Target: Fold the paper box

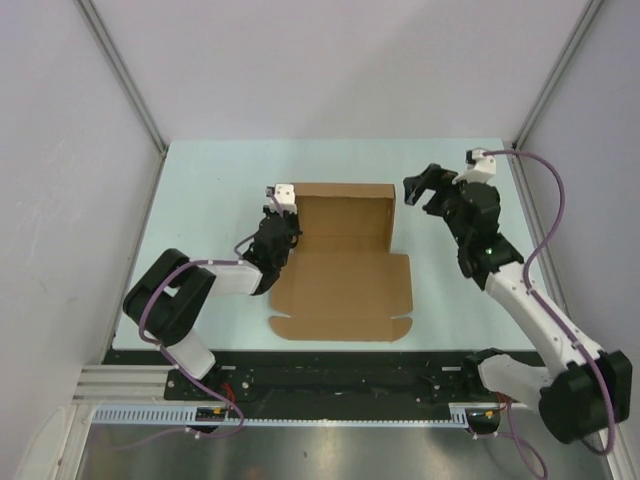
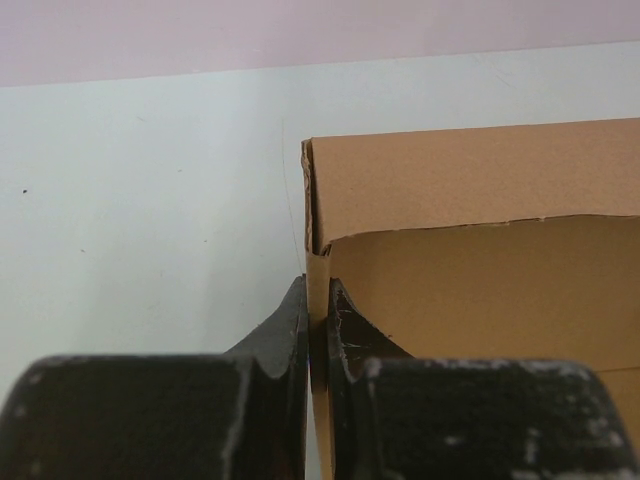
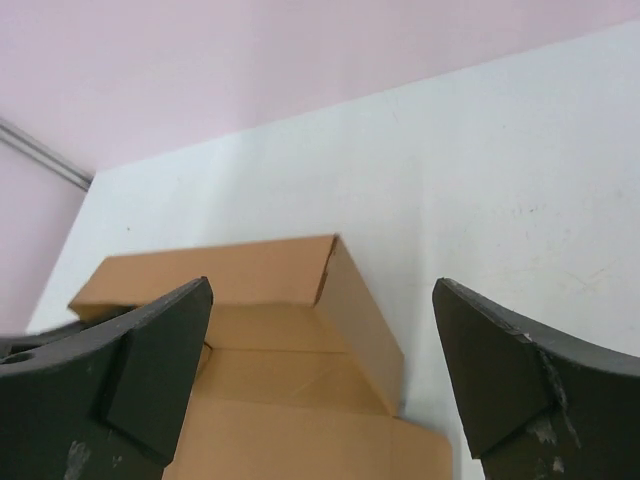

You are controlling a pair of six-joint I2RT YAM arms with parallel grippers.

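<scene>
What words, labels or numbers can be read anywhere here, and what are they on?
No text can be read in any view.
paper box: plain brown cardboard, no print on the faces shown.
left gripper and right gripper: black fingers, no legible marking.
slotted rail at the near edge: only fine marks, too small to read.

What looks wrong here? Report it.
Nothing torn or spilled. The box is only half formed: far walls stand, the near panel lies flat. The left gripper pinches its left wall; the right gripper hangs open beside it.
</scene>
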